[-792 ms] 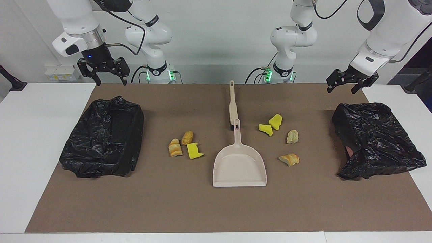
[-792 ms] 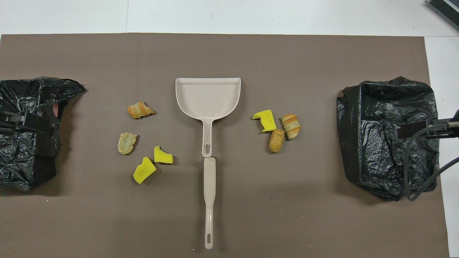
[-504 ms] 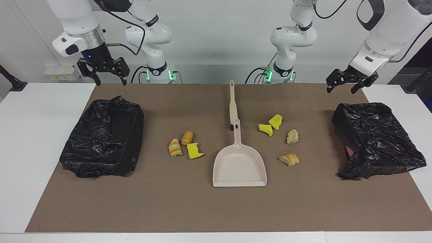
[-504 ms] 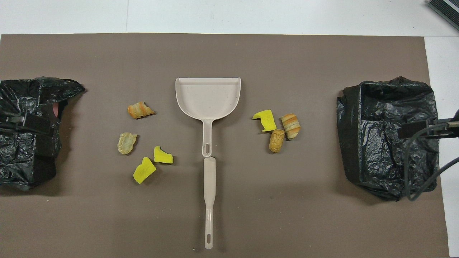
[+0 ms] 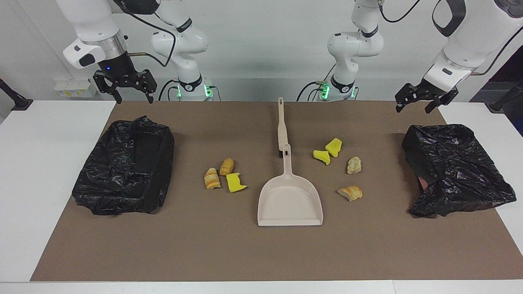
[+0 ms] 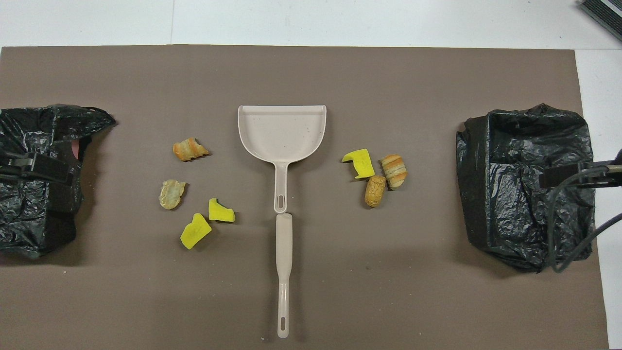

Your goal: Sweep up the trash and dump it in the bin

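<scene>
White worktop [image 5: 49,163] with a brown mat [image 5: 245,253] across the middle. Beige dustpan [image 5: 290,202] lies flat mid-mat, handle pointing at the robots; a beige brush [image 5: 281,126] lies in line with it, nearer the robots, its end touching the dustpan handle tip.

Trash — 7 chunks, all on the mat. Toward the right arm's end: 1 yellow sponge bit [image 5: 235,182] and 2 bread lumps [image 5: 212,178], clustered, touching. Toward the left arm's end: 2 yellow sponge bits [image 5: 334,147] close together, a pale lump [image 5: 354,165] beside them, an orange bread lump [image 5: 350,192] farther from the robots, near the dustpan.

2 bins lined with black bags — one bin [image 5: 124,165] at the right arm's end, another bin [image 5: 453,169] at the left arm's end.

Right gripper [image 5: 125,87] hangs above its bin, jaws spread, grasping nothing. Left gripper [image 5: 423,100] hangs above its bin's near edge, jaws spread, also grasping nothing. Both arms wait.
</scene>
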